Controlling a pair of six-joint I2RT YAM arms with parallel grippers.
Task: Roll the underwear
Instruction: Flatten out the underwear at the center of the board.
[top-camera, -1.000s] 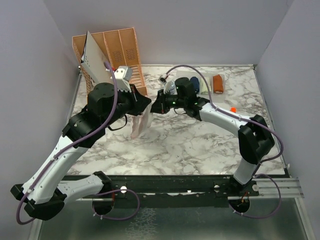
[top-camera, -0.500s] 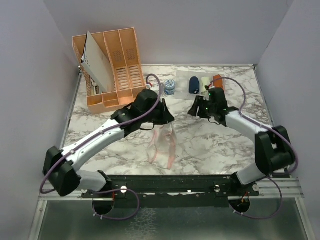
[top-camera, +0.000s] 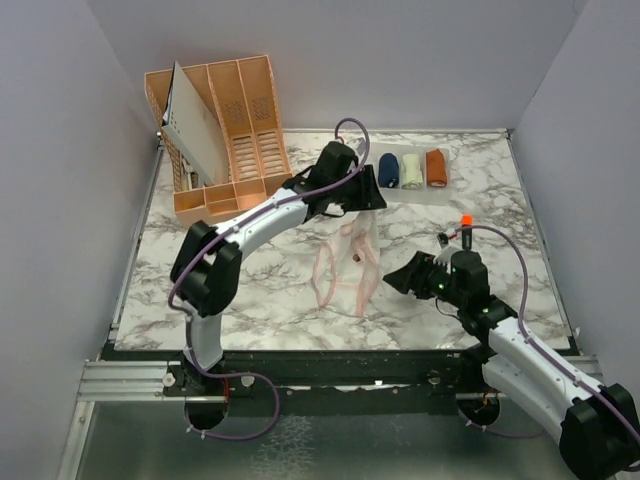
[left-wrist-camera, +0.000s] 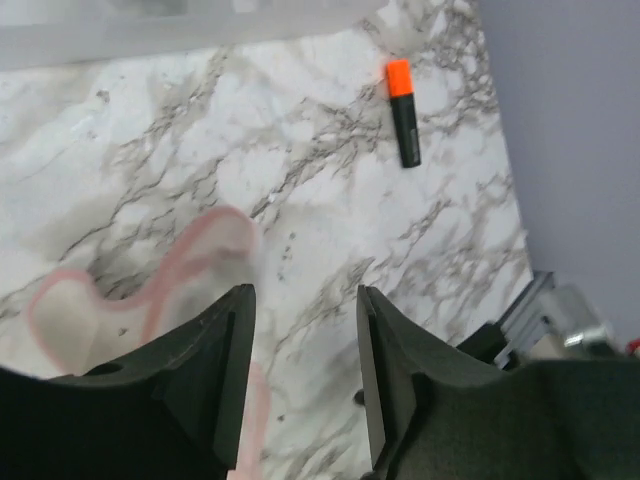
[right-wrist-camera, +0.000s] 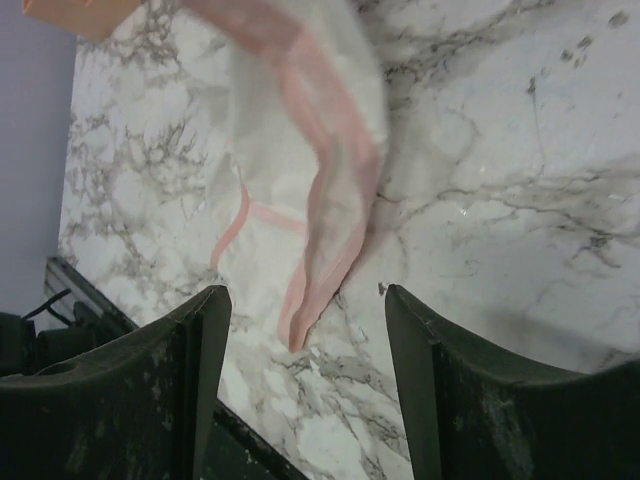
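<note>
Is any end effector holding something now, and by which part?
Nothing seems held: left end effector and right end effector are open, with the pink-edged underwear outside both grips.

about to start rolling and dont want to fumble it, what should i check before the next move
1. Left gripper free of cloth: ok, jaws open with bare marble between them.
2. Right gripper ready to grasp: ok, open and empty.
3. Pink-edged underwear spread flat: not ok, it looks creased and folded over.
4. Its far edge fully down under the left gripper: cannot tell.
5. Marker clear of the underwear: ok, it lies apart to the right.
6. Navy underwear done: ok, it sits rolled at the back.
</note>
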